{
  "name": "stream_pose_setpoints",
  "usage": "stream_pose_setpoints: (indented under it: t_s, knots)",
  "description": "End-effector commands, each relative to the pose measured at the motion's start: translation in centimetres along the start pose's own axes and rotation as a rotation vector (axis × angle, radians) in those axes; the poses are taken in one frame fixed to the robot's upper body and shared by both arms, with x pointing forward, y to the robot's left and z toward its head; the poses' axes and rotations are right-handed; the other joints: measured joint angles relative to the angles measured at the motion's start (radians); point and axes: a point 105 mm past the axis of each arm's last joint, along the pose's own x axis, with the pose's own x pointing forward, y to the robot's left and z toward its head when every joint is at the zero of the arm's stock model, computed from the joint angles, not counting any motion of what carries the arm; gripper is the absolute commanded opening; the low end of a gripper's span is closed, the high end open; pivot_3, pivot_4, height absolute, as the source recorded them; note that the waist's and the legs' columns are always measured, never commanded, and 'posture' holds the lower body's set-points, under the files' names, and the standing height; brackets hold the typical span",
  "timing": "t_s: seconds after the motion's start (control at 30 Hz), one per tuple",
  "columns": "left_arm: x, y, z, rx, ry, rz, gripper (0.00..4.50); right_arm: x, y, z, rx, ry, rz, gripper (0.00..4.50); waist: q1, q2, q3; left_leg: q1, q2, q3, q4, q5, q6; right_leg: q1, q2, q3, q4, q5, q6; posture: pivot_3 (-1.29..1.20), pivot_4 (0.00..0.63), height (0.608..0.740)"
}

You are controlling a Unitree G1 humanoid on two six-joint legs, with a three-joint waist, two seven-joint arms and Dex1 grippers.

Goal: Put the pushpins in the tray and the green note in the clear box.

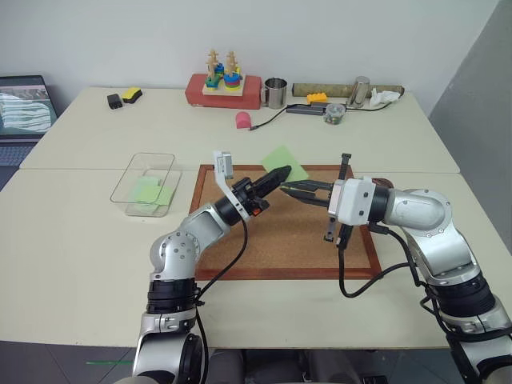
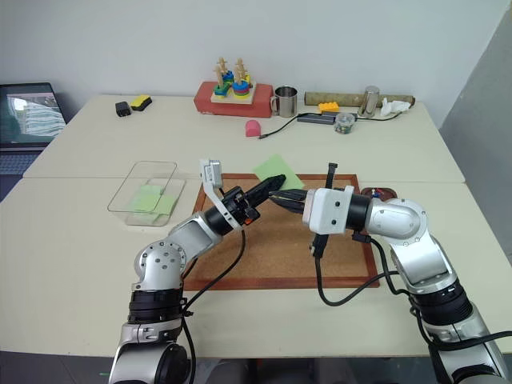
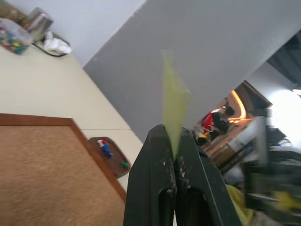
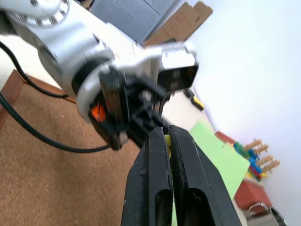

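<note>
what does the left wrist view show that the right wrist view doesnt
Left wrist view, not the right: the left gripper shut on the green note, seen edge-on, and the tray with pushpins in it, just off the corkboard's edge.
Right wrist view, not the left: the right gripper shut, the left arm's wrist close ahead of it, and the stacking toy near the wall.
Both: the green note, the corkboard and the table.
</note>
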Motion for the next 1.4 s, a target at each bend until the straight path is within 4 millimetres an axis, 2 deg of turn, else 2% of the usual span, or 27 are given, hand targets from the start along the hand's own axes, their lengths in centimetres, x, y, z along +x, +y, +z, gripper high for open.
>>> stream_pose_setpoints:
  t_s: [0.03, 0.13, 0.23, 0.37, 0.5, 0.67, 0.8, 0.9, 0.97, 1.03, 1.07, 1.13, 1.33, 1.4]
  knots:
    - [0.3, 0.0, 0.6, 0.046, -0.021, 0.005, 0.01, -0.4, -0.5, 1.6, -0.034, -0.055, -0.036, 0.00, 0.001, 0.000, 0.000, 0.000, 0.000, 0.000, 0.000, 0.000, 0.000, 0.000, 0.000, 0.000, 0.000, 0.000, 0.000, 0.00, 0.150, 0.740]
    - [0.3, 0.2, 0.5, 0.065, -0.013, 0.013, 0.01, -1.1, -1.2, 1.0, 0.024, -0.021, -0.088, 0.00, 0.001, 0.000, 0.000, 0.000, 0.000, 0.000, 0.000, 0.000, 0.000, 0.000, 0.000, 0.000, 0.000, 0.000, 0.000, 0.00, 0.150, 0.740]
    - [0.0, -0.1, 0.6, 0.098, -0.004, 0.006, 0.01, -3.6, -2.3, -2.3, 0.080, 0.149, -0.142, 0.00, 0.002, 0.000, 0.000, 0.000, 0.000, 0.000, 0.000, 0.000, 0.000, 0.000, 0.000, 0.000, 0.000, 0.000, 0.000, 0.00, 0.150, 0.740]
    - [-0.7, -0.3, 1.1, 0.148, 0.004, 0.004, 0.01, -7.4, -2.8, -7.3, 0.207, 0.382, -0.230, 0.00, 0.003, 0.000, 0.000, 0.000, -0.001, 0.000, 0.000, 0.000, 0.000, 0.000, -0.001, 0.000, 0.000, 0.000, 0.000, 0.00, 0.150, 0.740]
    - [-1.3, -0.7, 0.9, 0.204, 0.042, -0.004, 0.01, -10.2, -2.9, -11.4, 0.255, 0.590, -0.298, 0.00, -0.002, 0.000, 0.000, 0.000, 0.000, 0.001, 0.000, 0.000, 0.000, 0.000, 0.000, 0.001, 0.000, 0.000, 0.000, 0.00, 0.150, 0.740]
    - [-1.3, -1.2, 0.7, 0.241, 0.064, -0.016, 0.01, -11.9, -1.9, -15.5, 0.313, 0.769, -0.312, 0.00, -0.003, 0.000, 0.000, 0.001, 0.000, 0.002, 0.000, 0.000, 0.000, 0.000, 0.000, 0.002, 0.000, 0.000, 0.000, 0.00, 0.150, 0.740]
    - [-1.2, -1.3, 0.6, 0.251, 0.062, -0.014, 0.01, -12.7, -1.8, -17.9, 0.320, 0.857, -0.328, 0.00, -0.002, 0.000, 0.000, 0.000, 0.000, 0.002, 0.000, 0.000, 0.000, 0.000, 0.000, 0.002, 0.000, 0.000, 0.000, 0.00, 0.150, 0.740]
    - [-1.3, -1.4, 0.7, 0.259, 0.061, -0.012, 0.01, -13.0, -1.8, -18.8, 0.376, 0.873, -0.357, 0.00, -0.001, 0.000, 0.000, 0.000, 0.000, 0.003, 0.000, 0.000, 0.000, 0.000, 0.000, 0.002, 0.000, 0.000, 0.000, 0.00, 0.150, 0.740]
    - [-1.4, -1.4, 0.8, 0.265, 0.060, -0.009, 0.00, -13.3, -2.0, -19.1, 0.387, 0.880, -0.377, 0.44, -0.001, 0.000, 0.000, 0.000, 0.000, 0.003, 0.000, 0.000, 0.000, 0.000, 0.000, 0.002, 0.000, 0.000, 0.000, 0.00, 0.150, 0.740]
    - [-1.5, -1.4, 0.8, 0.269, 0.059, -0.005, 0.00, -13.4, -2.2, -19.1, 0.396, 0.880, -0.387, 0.62, -0.001, 0.000, 0.000, 0.000, 0.000, 0.003, 0.000, 0.000, 0.000, 0.000, 0.000, 0.002, -0.001, 0.000, 0.000, 0.00, 0.150, 0.740]
    - [-1.5, -1.3, 0.9, 0.271, 0.058, -0.003, 0.00, -13.4, -2.2, -19.1, 0.404, 0.876, -0.388, 0.92, -0.001, 0.000, 0.000, 0.000, 0.000, 0.003, 0.000, 0.000, 0.000, 0.000, 0.000, 0.002, -0.001, 0.000, 0.000, 0.00, 0.150, 0.740]
    - [-1.5, -1.3, 0.9, 0.273, 0.057, -0.001, 0.00, -13.4, -2.4, -18.9, 0.407, 0.870, -0.393, 1.19, -0.001, 0.000, 0.000, 0.000, 0.000, 0.003, 0.000, 0.000, 0.000, 0.000, 0.000, 0.002, -0.001, 0.000, 0.000, 0.00, 0.150, 0.740]
    - [-1.5, -1.3, 1.1, 0.278, 0.057, -0.002, 0.00, -13.8, -2.9, -18.5, 0.412, 0.861, -0.420, 2.41, -0.001, 0.000, 0.000, 0.000, 0.000, 0.003, 0.000, 0.000, 0.000, 0.000, 0.000, 0.002, 0.000, 0.000, 0.000, 0.00, 0.150, 0.740]
    - [-1.4, -1.3, 1.2, 0.280, 0.057, -0.002, 0.00, -14.2, -3.0, -18.5, 0.423, 0.868, -0.432, 2.41, -0.001, 0.000, 0.000, 0.000, 0.000, 0.003, 0.000, 0.000, 0.000, 0.000, 0.000, 0.002, 0.000, 0.000, 0.000, 0.00, 0.150, 0.740]
